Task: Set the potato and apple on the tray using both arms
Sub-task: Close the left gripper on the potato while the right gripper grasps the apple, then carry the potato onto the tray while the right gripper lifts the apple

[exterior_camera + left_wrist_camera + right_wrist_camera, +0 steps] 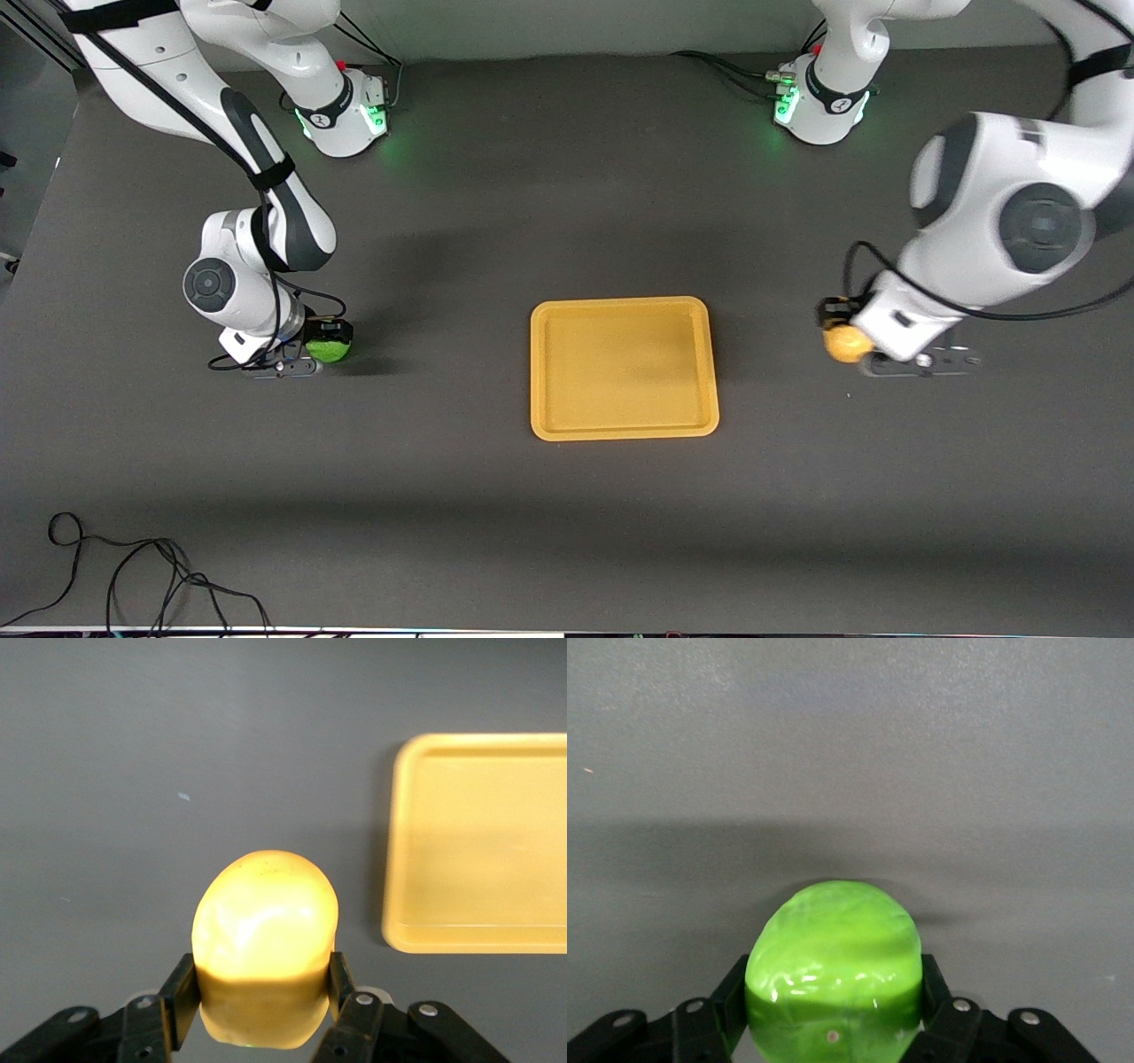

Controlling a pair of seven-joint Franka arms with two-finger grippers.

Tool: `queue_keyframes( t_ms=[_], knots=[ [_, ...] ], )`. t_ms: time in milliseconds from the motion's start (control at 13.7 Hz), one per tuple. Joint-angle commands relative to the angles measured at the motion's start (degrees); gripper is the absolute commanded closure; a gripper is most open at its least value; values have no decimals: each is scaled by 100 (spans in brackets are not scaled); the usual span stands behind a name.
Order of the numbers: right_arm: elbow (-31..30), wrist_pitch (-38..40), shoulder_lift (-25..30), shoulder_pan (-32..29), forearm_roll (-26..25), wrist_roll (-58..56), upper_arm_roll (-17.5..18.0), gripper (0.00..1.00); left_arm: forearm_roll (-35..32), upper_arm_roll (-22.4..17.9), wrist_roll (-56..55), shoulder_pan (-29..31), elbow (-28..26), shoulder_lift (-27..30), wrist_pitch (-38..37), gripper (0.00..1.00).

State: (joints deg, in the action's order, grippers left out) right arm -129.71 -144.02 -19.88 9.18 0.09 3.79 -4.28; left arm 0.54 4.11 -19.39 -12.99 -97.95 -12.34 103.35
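Observation:
The orange-yellow tray [549, 425] lies in the middle of the table; it also shows in the left wrist view [403, 930]. My left gripper [842, 335] is shut on the yellow-tan potato [848, 346], held over bare table toward the left arm's end, beside the tray. In the left wrist view the potato [266, 930] sits between the two black fingers [180, 1001]. My right gripper [328, 337] is closing on the green apple [328, 348] over bare table toward the right arm's end. In the right wrist view the apple [833, 957] fills the gap between the fingers [935, 992].
A black cable [133, 576] loops on the table near the front edge, toward the right arm's end. The two green-lit arm bases [350, 115] stand along the edge farthest from the front camera.

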Motion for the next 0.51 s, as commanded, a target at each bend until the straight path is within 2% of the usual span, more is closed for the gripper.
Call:
queue_keyframes(
  t_ms=[0,292,438],
  knots=[
    [41,249,264,111,18,166,-29,48,16,-103,-714,-659,92,-320,193,59],
    [313,1023,897,304,18,166,-20,56,25,-103,-1145,-1188,83,-821,781,58],
    [751,1689,995,339,9,192,-12,57,16,-94,-1173,-1329,74,-1154,1080,58]
  ],
)
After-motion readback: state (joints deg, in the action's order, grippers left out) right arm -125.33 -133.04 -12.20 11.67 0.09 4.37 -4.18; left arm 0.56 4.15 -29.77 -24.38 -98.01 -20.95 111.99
